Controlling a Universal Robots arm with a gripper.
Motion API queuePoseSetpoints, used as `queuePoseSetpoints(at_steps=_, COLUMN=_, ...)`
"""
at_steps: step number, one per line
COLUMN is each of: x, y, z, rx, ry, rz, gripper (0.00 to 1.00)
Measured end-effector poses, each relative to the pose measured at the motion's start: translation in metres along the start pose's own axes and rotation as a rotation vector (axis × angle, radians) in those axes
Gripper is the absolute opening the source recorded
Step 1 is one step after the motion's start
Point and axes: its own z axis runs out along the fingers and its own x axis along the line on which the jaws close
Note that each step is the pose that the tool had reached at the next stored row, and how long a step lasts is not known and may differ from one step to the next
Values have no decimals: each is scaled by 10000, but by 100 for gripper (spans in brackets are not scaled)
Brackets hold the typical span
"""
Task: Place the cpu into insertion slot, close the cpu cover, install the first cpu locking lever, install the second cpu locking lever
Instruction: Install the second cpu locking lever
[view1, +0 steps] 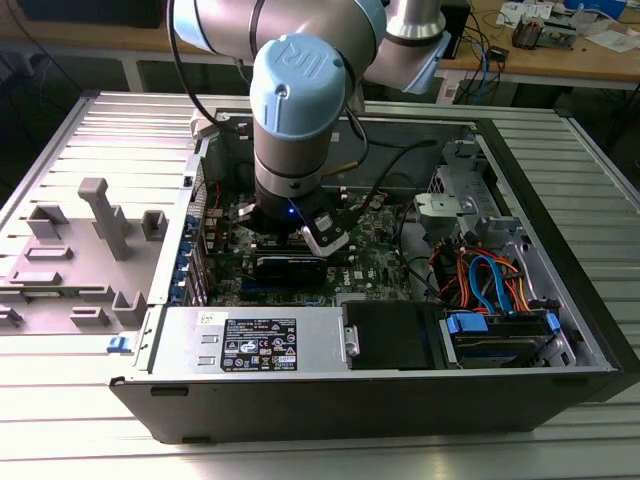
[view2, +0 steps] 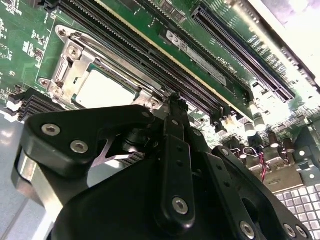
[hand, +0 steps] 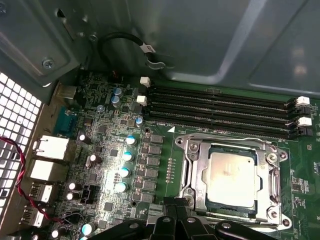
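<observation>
In the exterior view the arm reaches down into the open metal computer case (view1: 560, 330), which sits on a ribbed grey table (view1: 60, 420). In the second wrist view the black pincer (view2: 175, 102) has its fingers drawn together at a narrow tip, gripping nothing, just beside the silvery cpu cover (view2: 80, 55). In the first wrist view the dull silver, square cpu (hand: 233, 179) lies flat in the insertion slot (hand: 206, 181) beneath the closed frame, just beyond the pincer tip, on the green motherboard (hand: 160, 165).
</observation>
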Motion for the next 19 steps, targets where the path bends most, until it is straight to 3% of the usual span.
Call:
queuePoseSetpoints(at_steps=6, x=0, y=-2, z=6, rx=-123, ry=-71, rz=-26, gripper=11)
queuePoseSetpoints(at_steps=13, x=39, y=-7, z=43, rx=-179, ry=-256, rz=-84, gripper=11)
queuePoseSetpoints(at_steps=16, x=44, y=-8, z=40, rx=-167, ry=-253, rz=-85, gripper=11)
queuePoseSetpoints(at_steps=19, x=45, y=10, z=-15, rx=-162, ry=-254, rz=-84, gripper=11)
